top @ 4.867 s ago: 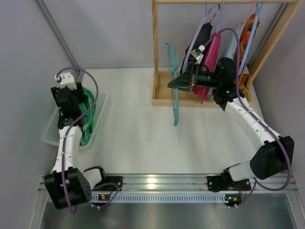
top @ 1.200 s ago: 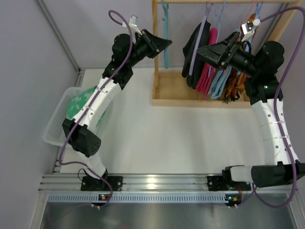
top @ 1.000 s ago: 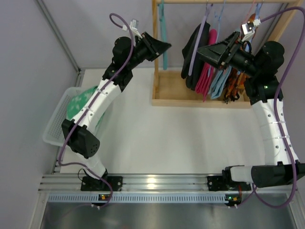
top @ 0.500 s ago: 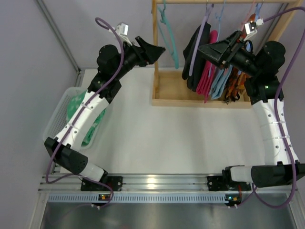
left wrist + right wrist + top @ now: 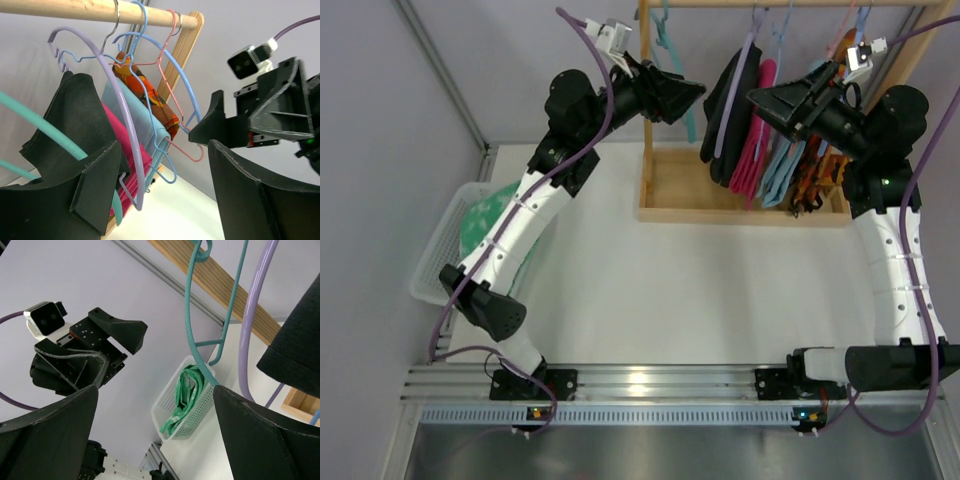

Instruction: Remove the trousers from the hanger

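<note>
Four pairs of trousers hang on wire hangers from the wooden rack (image 5: 645,150): black (image 5: 735,95), magenta pink (image 5: 760,125), light blue (image 5: 782,165) and orange patterned (image 5: 813,175). The mint-green patterned trousers (image 5: 480,220) lie in the white basket (image 5: 432,265). An empty teal hanger (image 5: 663,30) hangs at the rod's left end. My left gripper (image 5: 686,103) is open in front of it, holding nothing, and faces the lilac hanger (image 5: 117,110) that carries the black trousers (image 5: 70,120). My right gripper (image 5: 770,110) is open and empty, raised before the hanging trousers, opposite the left one.
The rack's wooden base (image 5: 740,215) stands at the back of the white table. Its slanted right post (image 5: 895,75) rises beside my right arm. A grey wall with a metal rail (image 5: 445,75) closes off the left side. The basket sits at the table's left edge.
My right gripper opened and let go of the teal hanger, which now hangs on the rod. My left gripper drew back left, then moved right toward the black trousers. The right arm rose and moved right.
</note>
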You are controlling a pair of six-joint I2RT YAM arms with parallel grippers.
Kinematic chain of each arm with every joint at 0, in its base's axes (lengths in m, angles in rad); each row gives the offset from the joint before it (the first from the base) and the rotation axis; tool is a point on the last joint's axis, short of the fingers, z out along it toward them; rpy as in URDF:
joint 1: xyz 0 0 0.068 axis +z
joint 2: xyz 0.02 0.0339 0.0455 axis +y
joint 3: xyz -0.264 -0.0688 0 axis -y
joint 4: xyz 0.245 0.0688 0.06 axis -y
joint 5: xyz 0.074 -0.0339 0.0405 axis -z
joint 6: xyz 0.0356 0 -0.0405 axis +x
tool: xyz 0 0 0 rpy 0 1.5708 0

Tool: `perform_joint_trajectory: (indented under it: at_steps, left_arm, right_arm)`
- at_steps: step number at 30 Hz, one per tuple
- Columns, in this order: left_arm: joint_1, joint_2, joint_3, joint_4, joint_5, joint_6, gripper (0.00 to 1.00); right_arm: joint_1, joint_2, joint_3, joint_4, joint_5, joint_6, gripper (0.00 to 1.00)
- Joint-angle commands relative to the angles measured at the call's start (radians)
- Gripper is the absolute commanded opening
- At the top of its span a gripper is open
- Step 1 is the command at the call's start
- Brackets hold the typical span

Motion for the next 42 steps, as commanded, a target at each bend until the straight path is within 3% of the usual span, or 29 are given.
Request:
perform_joint_trajectory:
  at_steps: [1,11,22,27,32,40,42]
  left_arm:
    - [-0.025,0.065,0.1,0.039,0.005,0.055,0.76]
    - [-0.115,0.22,0.209,-0.028,-0.181,0.185,0.76]
    - [-0.128,0.286,0.217,-0.069,-0.143,0.121,0.75]
    - [-0.128,0.324,0.232,-0.068,-0.068,0.046,0.63]
    - [-0.128,0.35,0.229,-0.013,-0.032,-0.019,0.59]
    - [-0.12,0.35,0.2,0.131,-0.046,-0.142,0.27]
    - [-0.12,0.353,0.208,0.142,-0.043,-0.146,0.26]
  right_arm:
    - [-0.027,-0.028,0.011,0.033,0.01,-0.016,0.99]
    - [-0.078,-0.051,-0.018,0.03,-0.01,-0.01,0.99]
    - [-0.107,-0.065,-0.035,0.027,-0.026,-0.01,0.99]
    - [-0.112,-0.071,-0.042,0.027,-0.029,-0.01,0.99]
    - [-0.122,-0.083,-0.057,0.038,-0.044,-0.007,0.99]
    - [-0.154,-0.108,-0.071,0.038,-0.079,-0.01,0.99]
    - [-0.161,-0.116,-0.077,0.039,-0.085,-0.011,1.0]
